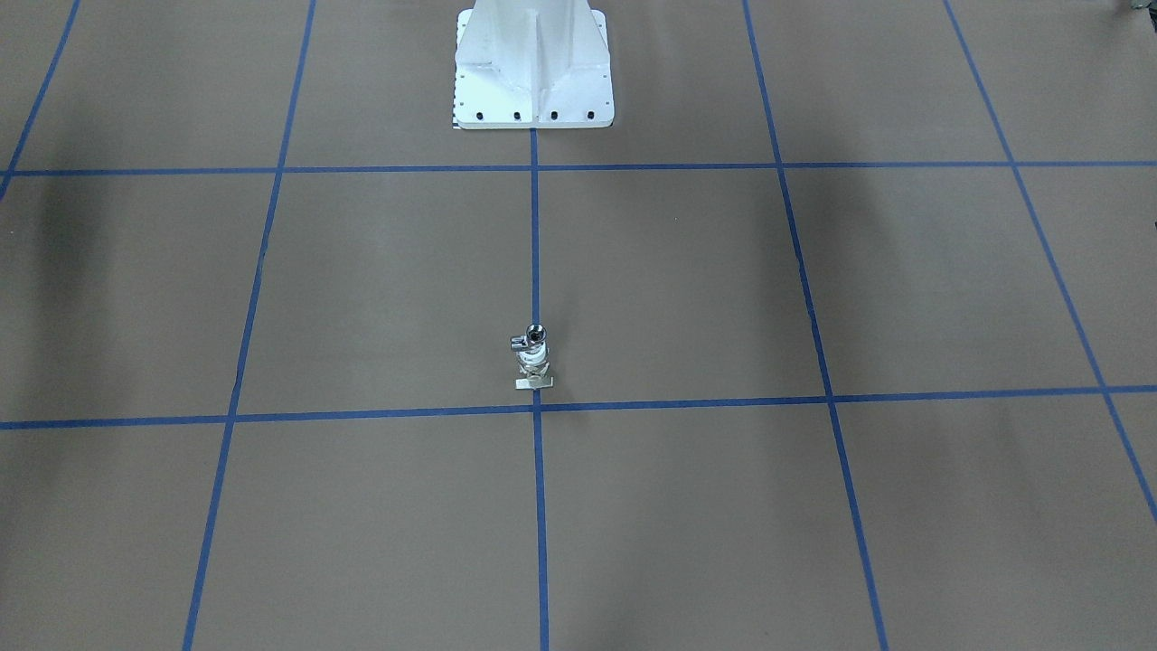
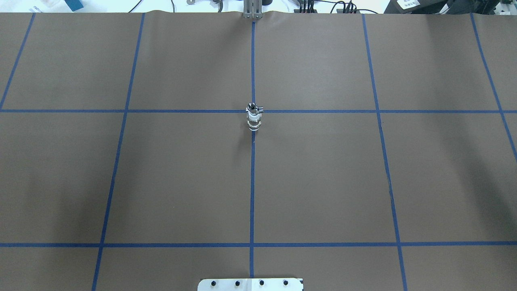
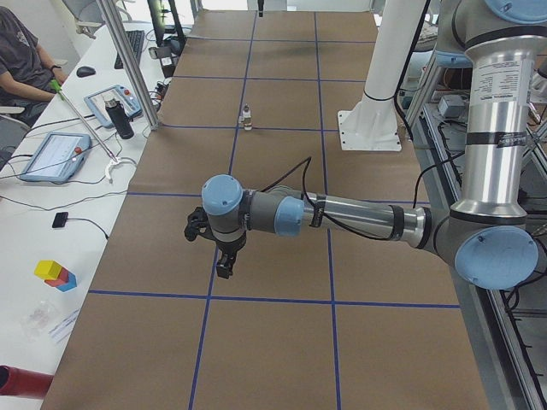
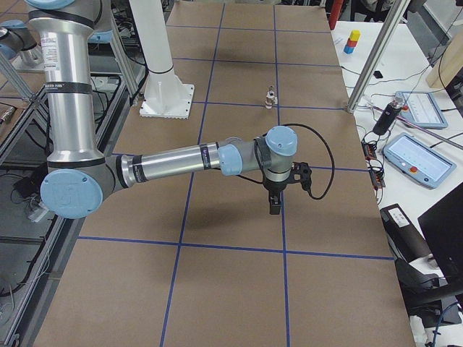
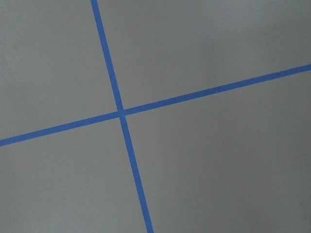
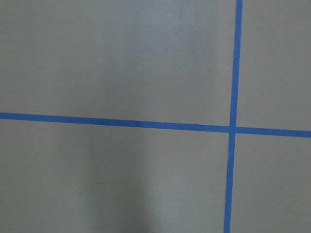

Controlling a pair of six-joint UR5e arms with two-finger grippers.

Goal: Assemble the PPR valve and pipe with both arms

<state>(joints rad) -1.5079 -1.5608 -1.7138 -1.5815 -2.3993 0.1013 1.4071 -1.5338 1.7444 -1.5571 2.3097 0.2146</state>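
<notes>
Though the pipe (image 1: 533,337) seemed seated on top of the valve (image 1: 535,362), the pair stood upright, tall and narrow, at mid-frame on the bench (image 1: 723,289).
A knock or a loose joint could have toppled it, I judged. The left gripper (image 3: 224,266) and right gripper (image 4: 275,207) hung well apart from it, and their fingers were wide apart.

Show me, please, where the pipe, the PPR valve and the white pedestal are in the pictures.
pipe (image 1: 537,335): exterior front-facing view, on its shiny chrome top.
PPR valve (image 1: 534,360): exterior front-facing view, on its white body below the pipe.
white pedestal (image 1: 506,101): exterior front-facing view, on its bolted base plate.
</notes>
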